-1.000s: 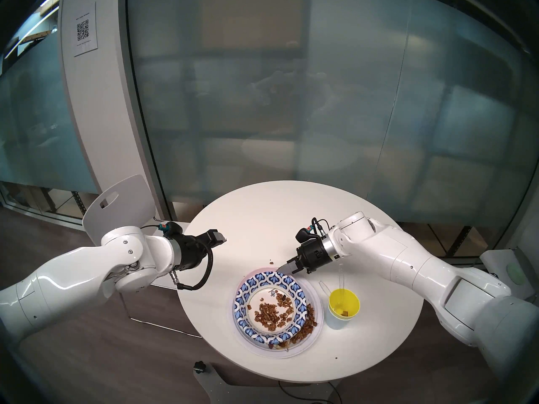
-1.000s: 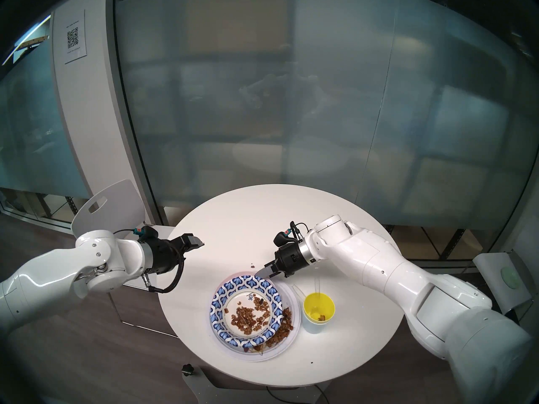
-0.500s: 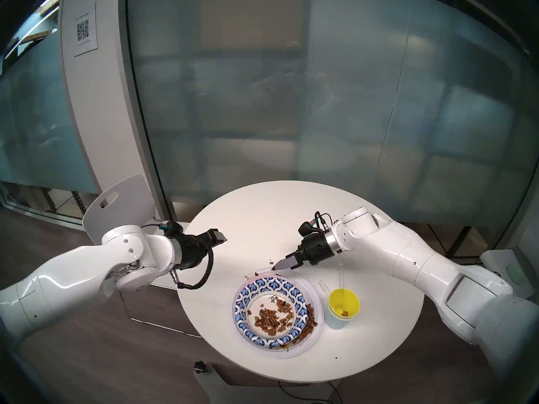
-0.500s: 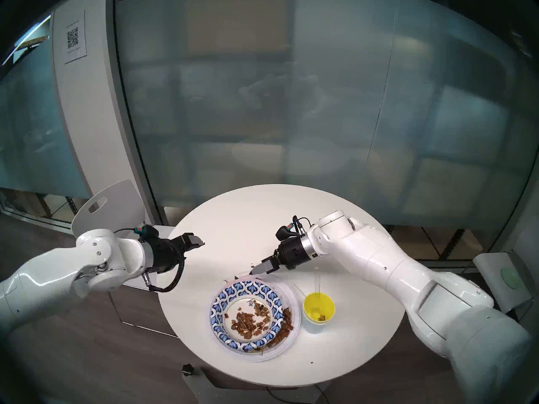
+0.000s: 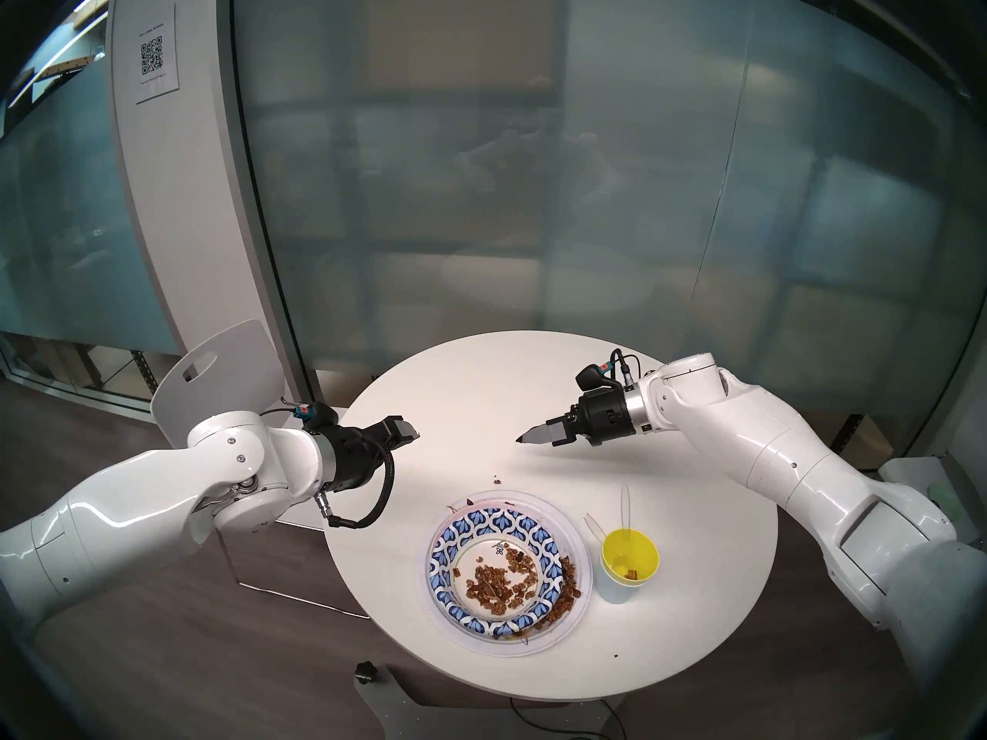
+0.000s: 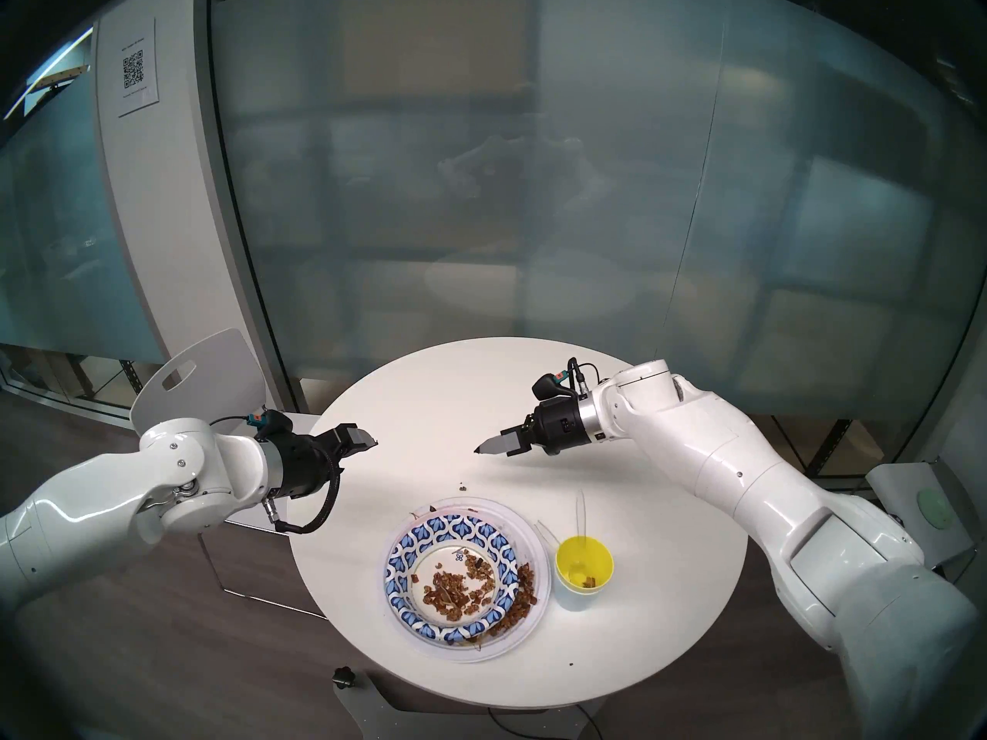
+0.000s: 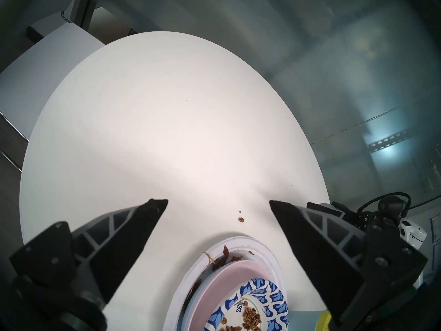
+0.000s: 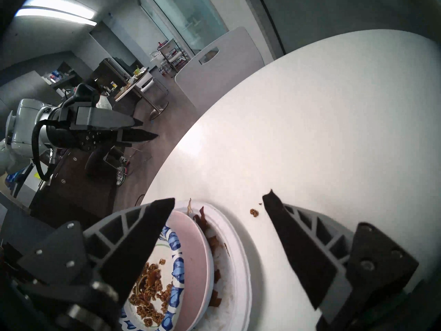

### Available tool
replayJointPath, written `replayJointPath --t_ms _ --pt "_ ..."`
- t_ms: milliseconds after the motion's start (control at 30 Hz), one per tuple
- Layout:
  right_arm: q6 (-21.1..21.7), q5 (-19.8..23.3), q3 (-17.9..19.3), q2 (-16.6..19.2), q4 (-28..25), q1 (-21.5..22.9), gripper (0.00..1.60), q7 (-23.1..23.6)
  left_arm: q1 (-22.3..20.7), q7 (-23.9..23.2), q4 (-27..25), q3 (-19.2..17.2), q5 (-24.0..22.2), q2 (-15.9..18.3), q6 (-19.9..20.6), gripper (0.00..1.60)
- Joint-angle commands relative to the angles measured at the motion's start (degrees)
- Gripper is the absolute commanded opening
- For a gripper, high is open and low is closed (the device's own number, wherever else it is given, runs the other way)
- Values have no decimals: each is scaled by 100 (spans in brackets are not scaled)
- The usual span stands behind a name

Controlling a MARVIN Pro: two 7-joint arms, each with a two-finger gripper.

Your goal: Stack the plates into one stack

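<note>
One round white table (image 5: 480,402), two robot arms, one pile of plates, cups beside it.

The stack (image 5: 510,570) sits near the table's front edge. Four plates counted: one large white plate (image 7: 269,254) at the bottom, one light blue plate (image 7: 194,301) showing only as a thin edge, one pink plate (image 7: 229,285) above that, one patterned paper plate (image 5: 443,546) with a blue-white leaf rim on top. Brown food scraps (image 5: 499,584) lie on the top plate, and more spill over the white plate's right side. Two small crumbs (image 5: 497,479) on the bare table just behind the stack.

One yellow cup (image 5: 630,557) stands right of the stack, nested in a light blue cup (image 5: 617,592); two clear plastic utensils (image 5: 625,509) stick out, kind unclear.

Left pincer (image 5: 408,432) hangs over the table's left edge, fingers spread wide, empty. Right pincer (image 5: 529,435) hangs above the table behind the stack, well apart from it, fingers spread in its wrist view, holding nothing.
</note>
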Motion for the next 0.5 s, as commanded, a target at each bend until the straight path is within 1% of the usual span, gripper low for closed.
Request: replayJointPath --t_ms 0,67,100,133,167,233,267,333,367,400,433,467 --pt "-204 403 629 627 -640 -320 143 -144 -107 -137 -219 -86 64 -6 18 160" --pt "-235 495 783 798 -823 -473 146 -193 -121 -165 -282 -88 101 24 47 160" --pt "-239 497 861 835 -868 -536 146 -195 -125 -173 -310 -95 100 36 56 160" --pt "-277 553 949 948 -1010 -645 145 -259 -130 -194 -337 -95 125 54 69 160" --pt "-269 550 1039 969 -1050 -712 145 -252 -131 -195 -357 -98 134 63 69 160" --pt "-303 662 1176 1158 -1271 -903 146 -309 -133 -210 -383 -98 152 77 79 160" --pt "-328 674 1287 1186 -1314 -1004 146 -328 -139 -212 -411 -95 175 87 90 160" --pt "-382 762 1413 1370 -1529 -1211 144 -403 -143 -216 -456 -85 224 94 93 160" --pt "-391 779 1480 1395 -1565 -1279 144 -419 -140 -220 -476 -81 239 93 96 160" --pt "-421 843 1557 1503 -1658 -1396 145 -443 -140 -225 -510 -80 247 92 100 160" --pt "-416 847 1590 1518 -1648 -1418 144 -436 -140 -228 -537 -79 257 94 103 160" --pt "-448 909 1674 1636 -1764 -1556 145 -486 -140 -232 -567 -77 275 102 119 160"
